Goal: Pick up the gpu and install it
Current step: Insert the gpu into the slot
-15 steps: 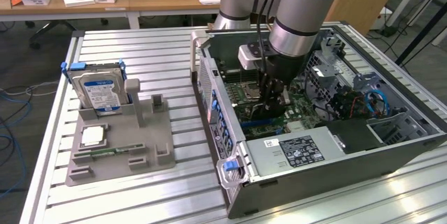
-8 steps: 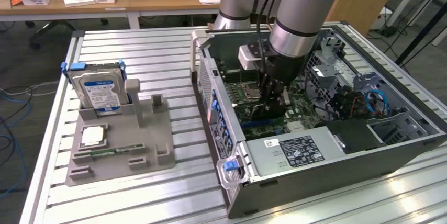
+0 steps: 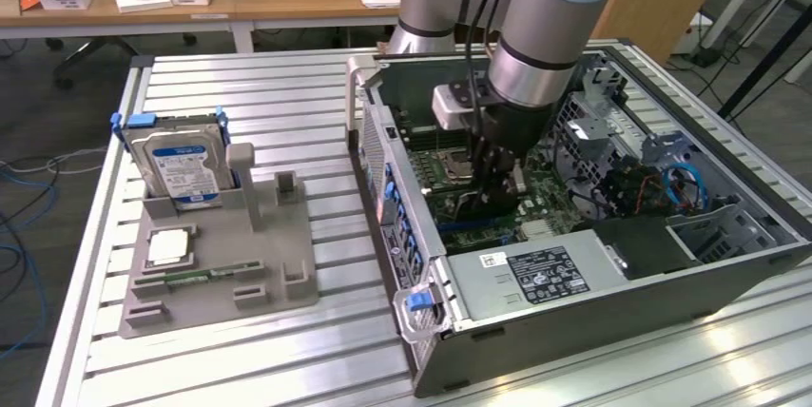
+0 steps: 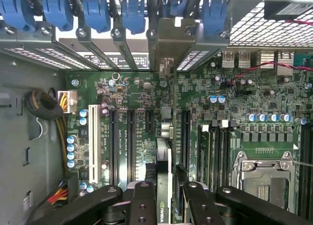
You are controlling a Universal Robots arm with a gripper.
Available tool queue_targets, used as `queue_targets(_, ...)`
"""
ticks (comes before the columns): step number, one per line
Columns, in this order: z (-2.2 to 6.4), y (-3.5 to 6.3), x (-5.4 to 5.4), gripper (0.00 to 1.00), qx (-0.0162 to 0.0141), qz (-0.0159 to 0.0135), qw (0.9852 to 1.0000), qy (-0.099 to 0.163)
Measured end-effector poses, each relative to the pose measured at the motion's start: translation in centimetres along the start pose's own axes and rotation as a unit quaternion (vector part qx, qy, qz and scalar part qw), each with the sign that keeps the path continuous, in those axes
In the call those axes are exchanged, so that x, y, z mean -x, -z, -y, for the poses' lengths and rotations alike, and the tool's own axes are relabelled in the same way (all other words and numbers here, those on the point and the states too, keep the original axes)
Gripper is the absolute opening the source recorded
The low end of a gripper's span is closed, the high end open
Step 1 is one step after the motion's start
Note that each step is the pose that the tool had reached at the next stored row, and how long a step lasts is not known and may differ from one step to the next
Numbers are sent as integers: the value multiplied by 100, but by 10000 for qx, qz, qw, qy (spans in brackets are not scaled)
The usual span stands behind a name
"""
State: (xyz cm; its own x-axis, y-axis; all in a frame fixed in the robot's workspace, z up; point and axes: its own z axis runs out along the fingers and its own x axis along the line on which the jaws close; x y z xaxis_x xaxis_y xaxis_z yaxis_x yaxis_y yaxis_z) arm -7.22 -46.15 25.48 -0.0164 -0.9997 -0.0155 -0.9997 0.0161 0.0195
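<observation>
One card, the gpu (image 4: 164, 171), sits edge-on between your pincer (image 4: 165, 198) fingers, clamped, over the motherboard (image 4: 132, 95) slots inside the computer case (image 3: 710, 274). Blue slot clips (image 4: 98, 12) crowd ahead. On the bench (image 3: 254, 350), a hard drive (image 3: 184, 167) stands in the grey holder (image 3: 273, 279).

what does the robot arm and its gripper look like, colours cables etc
The arm is a thick silvery-grey tube with pale blue joint caps and a dark band near the wrist. Black cables run down its side past a small whitish box. The gripper is black; in the wrist view its fingers are black metal links with round bolt heads.
</observation>
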Motion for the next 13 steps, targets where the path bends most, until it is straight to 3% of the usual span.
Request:
queue_targets(5,-6,-24,-1,26,-1,-5,10000,-4)
queue_targets(7,-5,-42,1,26,-10,8,10000,-5)
queue_targets(13,-6,-34,0,26,-3,-2,10000,-15)
